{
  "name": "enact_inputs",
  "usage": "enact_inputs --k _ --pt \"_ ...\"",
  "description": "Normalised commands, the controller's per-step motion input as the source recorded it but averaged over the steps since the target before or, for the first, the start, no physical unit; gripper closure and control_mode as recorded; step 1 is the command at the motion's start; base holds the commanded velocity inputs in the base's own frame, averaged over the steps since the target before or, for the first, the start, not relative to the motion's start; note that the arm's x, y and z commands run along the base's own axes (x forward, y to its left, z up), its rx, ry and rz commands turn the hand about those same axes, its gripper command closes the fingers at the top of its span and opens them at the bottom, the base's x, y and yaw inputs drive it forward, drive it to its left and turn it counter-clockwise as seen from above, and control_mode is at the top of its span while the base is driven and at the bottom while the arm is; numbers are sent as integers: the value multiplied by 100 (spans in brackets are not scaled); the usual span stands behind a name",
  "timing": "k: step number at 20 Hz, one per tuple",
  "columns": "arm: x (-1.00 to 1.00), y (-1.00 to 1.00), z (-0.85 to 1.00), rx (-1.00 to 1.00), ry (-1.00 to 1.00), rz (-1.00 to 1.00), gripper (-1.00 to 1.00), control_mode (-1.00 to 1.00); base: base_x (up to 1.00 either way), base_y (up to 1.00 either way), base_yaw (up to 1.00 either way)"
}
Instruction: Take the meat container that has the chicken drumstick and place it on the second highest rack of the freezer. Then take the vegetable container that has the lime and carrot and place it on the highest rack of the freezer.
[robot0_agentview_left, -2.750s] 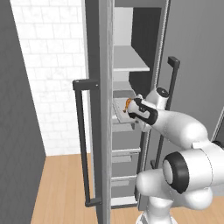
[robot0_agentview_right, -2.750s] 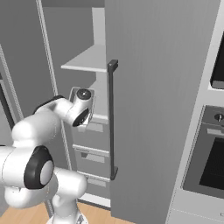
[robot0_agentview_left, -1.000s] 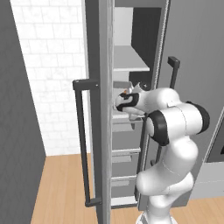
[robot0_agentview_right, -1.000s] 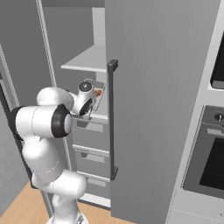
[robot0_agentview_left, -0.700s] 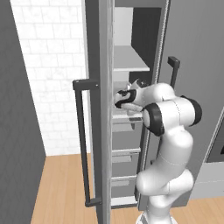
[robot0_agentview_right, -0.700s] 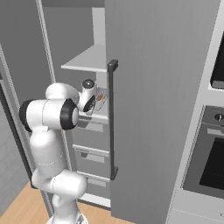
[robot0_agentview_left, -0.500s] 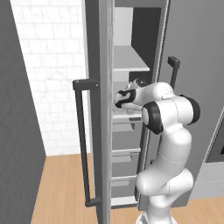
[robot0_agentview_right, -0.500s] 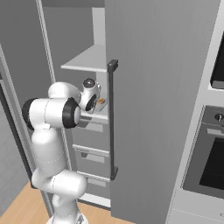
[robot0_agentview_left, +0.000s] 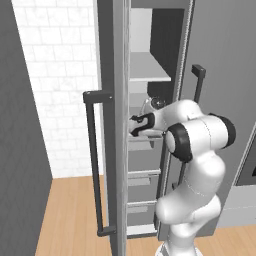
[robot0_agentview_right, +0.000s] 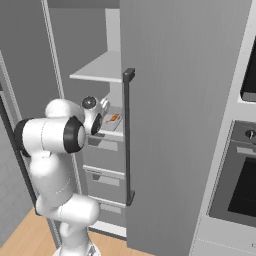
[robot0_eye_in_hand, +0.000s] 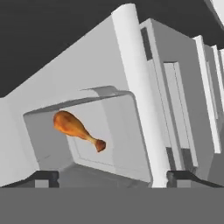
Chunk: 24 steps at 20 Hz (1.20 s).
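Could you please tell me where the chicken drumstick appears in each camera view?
Left base view: hidden behind the door edge and arm; cannot tell.
Right base view: chicken drumstick, small orange spot in the meat container on the second highest rack.
Hand view: left of centre, inside the container.
Shared landmark: the container.

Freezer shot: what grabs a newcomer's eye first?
The orange-brown chicken drumstick in its pale meat container, sitting on the lower shelf of the open freezer. Next, the white arm reaching in at that shelf, its claw spread wide with the tips either side of the container. The upper shelf is bare.
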Motion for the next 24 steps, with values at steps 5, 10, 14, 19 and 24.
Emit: enact_inputs --k 5,10,14,19,24 --pt "-82 0 69 7 -2 0 -100 -100 0 0 0" --pt "-84 0 83 -6 0 2 -100 -100 0 0 0" --pt "-100 -3 43 -40 -8 36 -100 -100 0 0 0" --pt "-100 -36 35 -34 -11 57 -100 -100 0 0 0" --pt "-92 -49 30 -23 -12 70 -100 -100 0 0 0"
